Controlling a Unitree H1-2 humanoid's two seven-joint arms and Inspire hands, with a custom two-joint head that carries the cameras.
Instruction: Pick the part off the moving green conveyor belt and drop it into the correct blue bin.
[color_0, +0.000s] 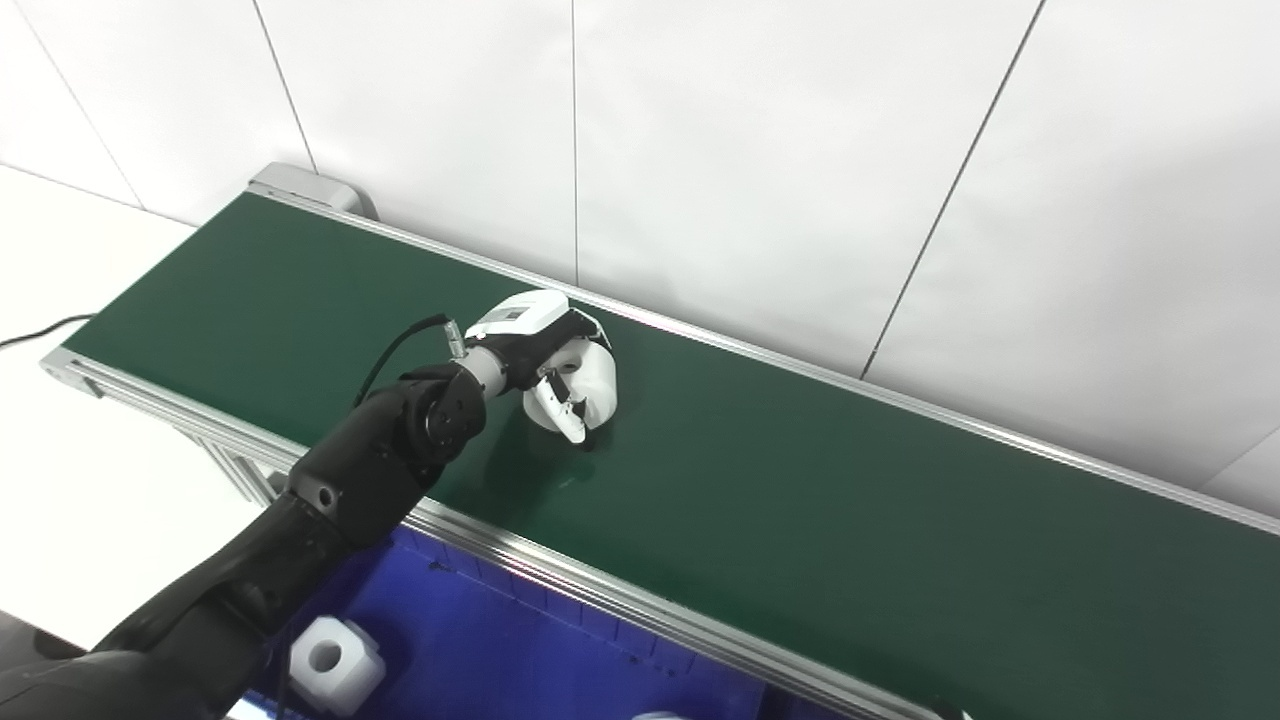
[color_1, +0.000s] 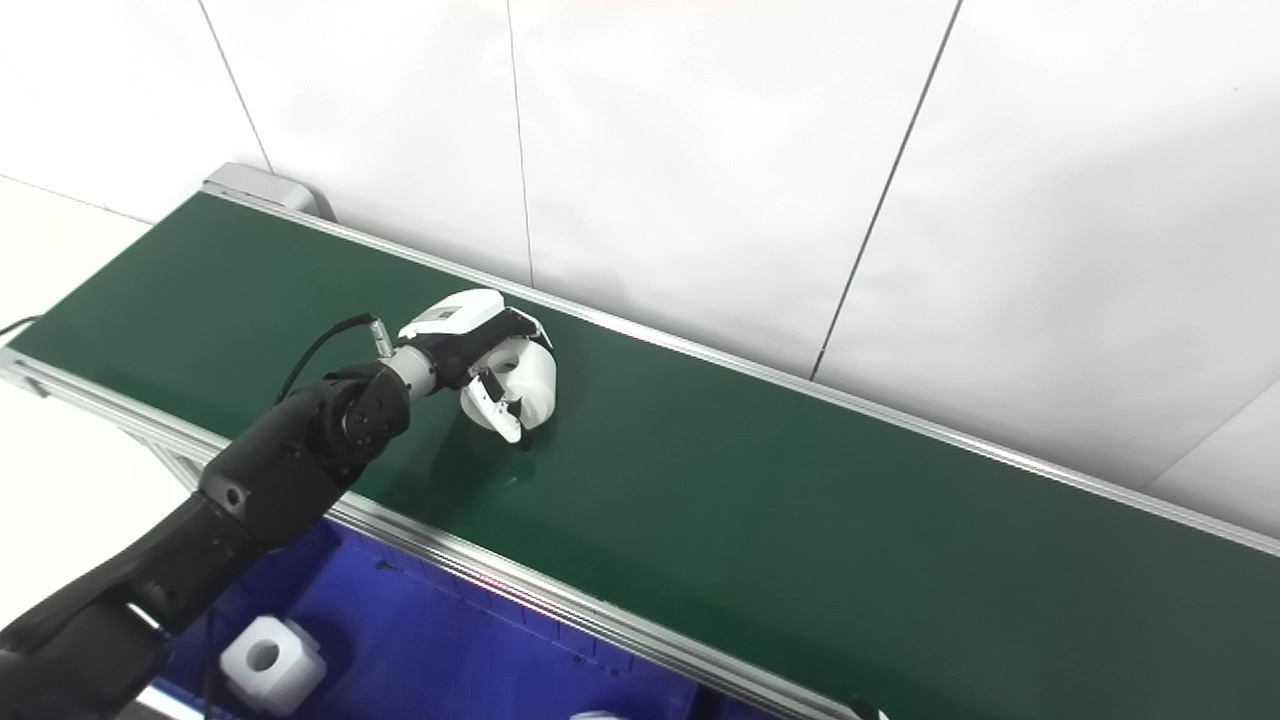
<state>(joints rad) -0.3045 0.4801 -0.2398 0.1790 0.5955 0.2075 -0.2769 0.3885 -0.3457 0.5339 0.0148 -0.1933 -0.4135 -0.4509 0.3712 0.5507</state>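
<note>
Green belt (color_0: 800, 500) w/ white part (color_0: 592, 378)

belt (color_0: 850, 500): open right of left hand (color_0: 560, 375) | wall (color_0: 760, 150): seemingly close behind belt

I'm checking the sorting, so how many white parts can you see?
3: one in the left hand on the green belt, one in a blue bin, one sliver at the bottom edge; others may be hidden.

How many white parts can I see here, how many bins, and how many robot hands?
White parts: 3, one in the left hand on the belt, one whole and one sliver in one bin
Blue bins: 2
Hands: 2
Total: 7
</note>
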